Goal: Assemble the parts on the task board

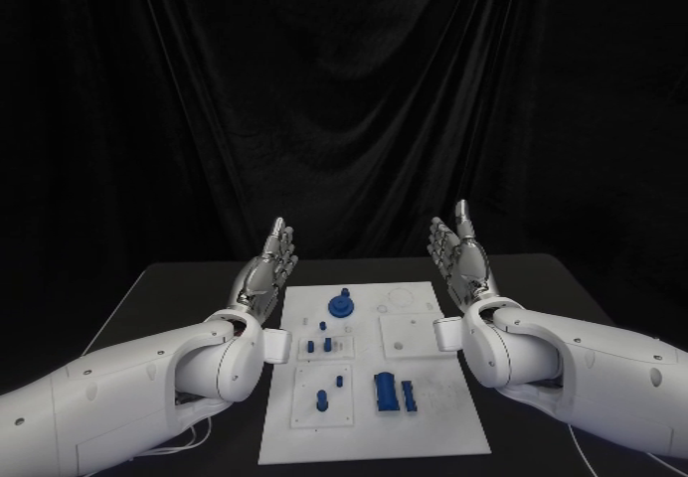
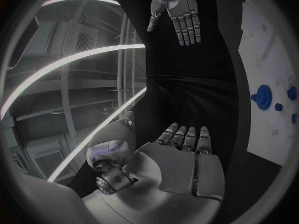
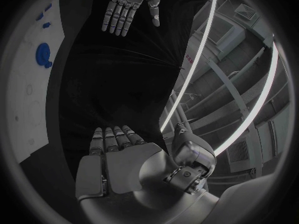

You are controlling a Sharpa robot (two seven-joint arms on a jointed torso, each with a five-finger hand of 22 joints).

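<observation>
Between the two raised hands lies the black tabletop [image 1: 531,273], and on it the flat white rectangular task board [image 1: 430,437], which runs from just below the fingertips back toward the robot, between both forearms. Left of the board, the left silver many-fingered hand [image 1: 266,266] stands upright with its fingers straight and close together, palm turned toward the other hand, holding nothing; the left wrist view shows the same flat, empty palm [image 2: 181,164]. Right of the board, the right silver many-fingered hand [image 1: 459,256] mirrors it, fingers extended upward, empty, well apart from the left one; its palm [image 3: 121,162] is likewise bare. On the board, nearest the left hand's wrist, sits a round blue disc-shaped part with a knob [image 1: 341,304]. Farther from both hands, toward the robot, stand two blue rectangular block parts [image 1: 395,391], and beside them a small blue peg-like part [image 1: 323,401].
</observation>
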